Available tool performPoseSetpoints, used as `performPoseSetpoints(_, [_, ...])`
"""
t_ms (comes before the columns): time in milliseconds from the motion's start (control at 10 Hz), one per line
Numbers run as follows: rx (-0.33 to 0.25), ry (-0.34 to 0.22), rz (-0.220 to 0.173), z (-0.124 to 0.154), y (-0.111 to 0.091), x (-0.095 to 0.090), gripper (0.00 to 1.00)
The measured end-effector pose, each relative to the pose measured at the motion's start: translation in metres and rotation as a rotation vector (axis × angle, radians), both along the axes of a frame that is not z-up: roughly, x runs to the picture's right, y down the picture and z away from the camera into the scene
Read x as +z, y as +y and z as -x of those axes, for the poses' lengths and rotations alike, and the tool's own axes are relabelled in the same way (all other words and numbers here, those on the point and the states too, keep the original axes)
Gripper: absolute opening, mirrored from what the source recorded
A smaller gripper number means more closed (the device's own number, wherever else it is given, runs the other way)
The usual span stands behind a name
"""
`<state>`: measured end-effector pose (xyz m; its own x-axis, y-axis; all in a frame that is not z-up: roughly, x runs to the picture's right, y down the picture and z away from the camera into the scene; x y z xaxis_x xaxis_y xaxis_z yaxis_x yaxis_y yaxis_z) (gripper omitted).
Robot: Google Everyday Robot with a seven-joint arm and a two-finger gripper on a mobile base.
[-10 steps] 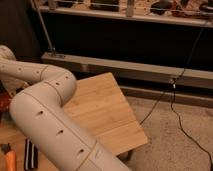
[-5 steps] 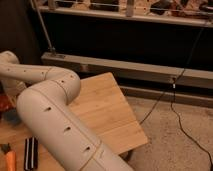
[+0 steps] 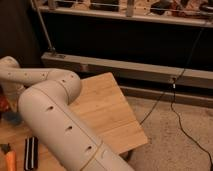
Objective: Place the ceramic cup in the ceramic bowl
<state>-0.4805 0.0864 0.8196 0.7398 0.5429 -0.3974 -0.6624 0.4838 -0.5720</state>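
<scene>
My white arm fills the left foreground and reaches to the left edge over the wooden table. The gripper is below the arm's end at the left edge and is mostly hidden by the arm. A sliver of dark red-orange, likely the ceramic bowl, shows at the far left beside the arm. Just below it is a small grey-blue shape, likely the ceramic cup, mostly hidden by the arm. I cannot tell whether the gripper touches either.
A black ridged object and an orange-handled tool lie at the table's front left. A metal rail and dark shelving stand behind. A black cable runs over the speckled floor at right.
The arm's near link has shifted slightly in the foreground; its far end stays at the left edge. Nothing on the table has visibly moved.
</scene>
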Motion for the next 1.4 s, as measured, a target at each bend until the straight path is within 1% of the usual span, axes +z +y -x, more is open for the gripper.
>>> performPoseSetpoints(300, [-0.030, 0.001, -0.005, 0.002, 0.009, 0.011, 0.65])
performPoseSetpoints(500, [-0.051, -0.003, -0.006, 0.009, 0.014, 0.017, 0.65])
performPoseSetpoints(800, [-0.066, -0.024, -0.001, 0.025, 0.019, 0.017, 0.65])
performPoseSetpoints(1000, [-0.072, -0.022, 0.005, 0.029, 0.024, 0.020, 0.65])
performPoseSetpoints(1100, [-0.077, -0.020, 0.008, 0.029, 0.027, 0.024, 0.60])
performPoseSetpoints(1300, [-0.079, -0.012, 0.012, 0.027, 0.032, 0.032, 0.43])
performPoseSetpoints(1400, [-0.079, -0.007, 0.016, 0.026, 0.036, 0.036, 0.33])
